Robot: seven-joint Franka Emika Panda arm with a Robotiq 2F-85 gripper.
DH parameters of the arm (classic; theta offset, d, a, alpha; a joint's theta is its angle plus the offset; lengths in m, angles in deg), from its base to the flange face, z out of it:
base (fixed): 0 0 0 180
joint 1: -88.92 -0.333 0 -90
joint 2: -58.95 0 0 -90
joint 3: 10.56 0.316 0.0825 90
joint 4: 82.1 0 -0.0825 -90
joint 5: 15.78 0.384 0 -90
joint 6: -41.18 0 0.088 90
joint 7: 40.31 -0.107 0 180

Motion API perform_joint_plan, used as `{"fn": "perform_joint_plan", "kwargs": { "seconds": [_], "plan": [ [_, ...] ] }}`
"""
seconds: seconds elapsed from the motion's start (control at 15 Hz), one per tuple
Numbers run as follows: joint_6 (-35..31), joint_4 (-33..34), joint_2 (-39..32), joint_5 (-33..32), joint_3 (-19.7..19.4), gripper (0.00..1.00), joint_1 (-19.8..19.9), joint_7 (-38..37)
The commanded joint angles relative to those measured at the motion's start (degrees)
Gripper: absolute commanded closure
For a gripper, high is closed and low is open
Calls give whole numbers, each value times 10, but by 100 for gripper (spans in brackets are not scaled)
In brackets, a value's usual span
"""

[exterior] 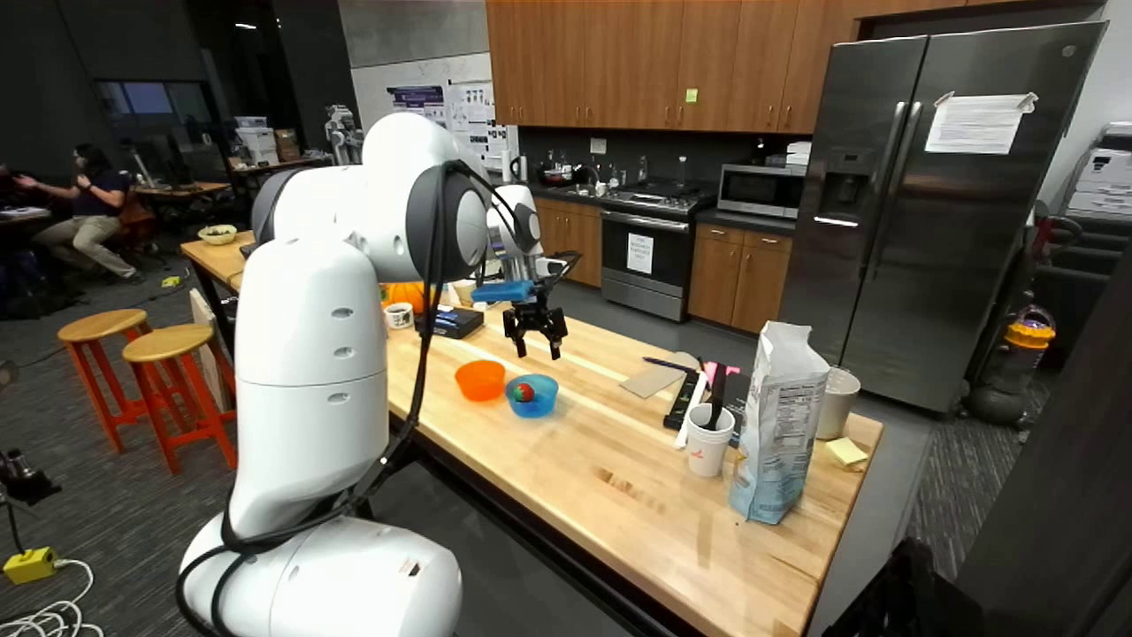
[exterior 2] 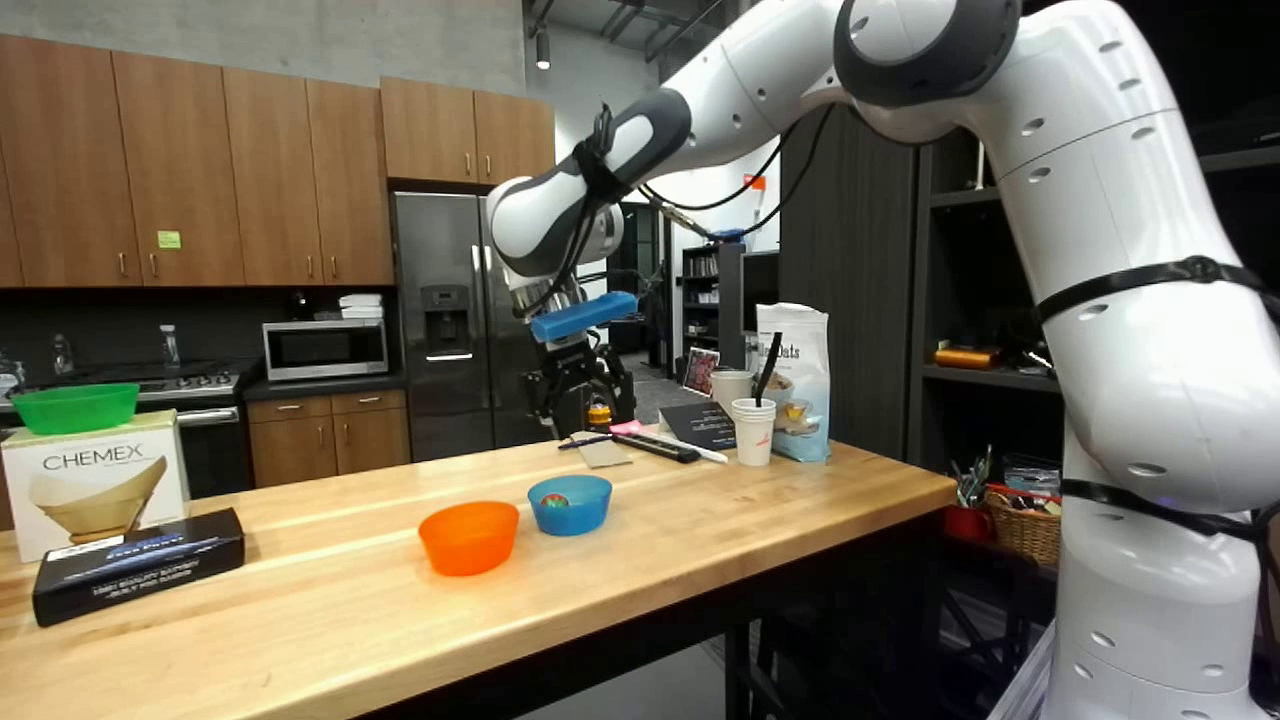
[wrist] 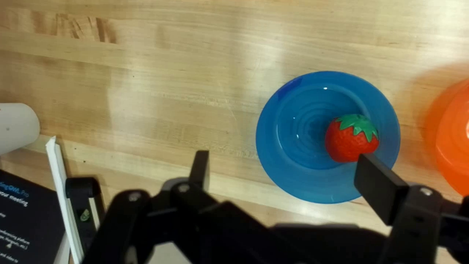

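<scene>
Blue bowl (wrist: 284, 172) with strawberry (wrist: 342, 146); gripper (exterior: 539, 351) spread wide, nothing held

Principal piece: one red strawberry with a green leaf cap, lying inside the blue bowl, off-centre towards the orange bowl (exterior 2: 468, 540), which stands just beside, a narrow gap between; both bowls upright on the wooden table (exterior: 575, 469)

Gripper: black, pointing down, fingers well apart, nothing between them; raised above the table, apart from strawberry and bowls in both exterior views; in the wrist view one finger crosses the blue bowl and the strawberry's edge, by line of sight only

Progress, as judged: strawberry contained in the bowl, unlifted; no grip made; whether handling is finished or yet to start cannot be told from these views

Also present: stacked paper cups (exterior: 709, 449), oats bag (exterior: 780, 433) upright just beside them, pale cup (exterior: 838, 402) near both; well apart from these, green bowl (exterior 2: 78, 405) on a Chemex box (exterior 2: 95, 480), black box (exterior 2: 140, 565) in front
</scene>
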Motion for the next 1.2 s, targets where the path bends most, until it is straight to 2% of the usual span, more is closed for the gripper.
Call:
{"fn": "perform_joint_plan", "kwargs": {
  "seconds": [0.0,0.27,1.13],
  "plan": [
    [-67,-43,15,17,-6,0,18,19],
    [-106,-61,10,39,-8,0,32,38],
    [-109,-75,-19,76,-7,0,47,124]
  ]
}}
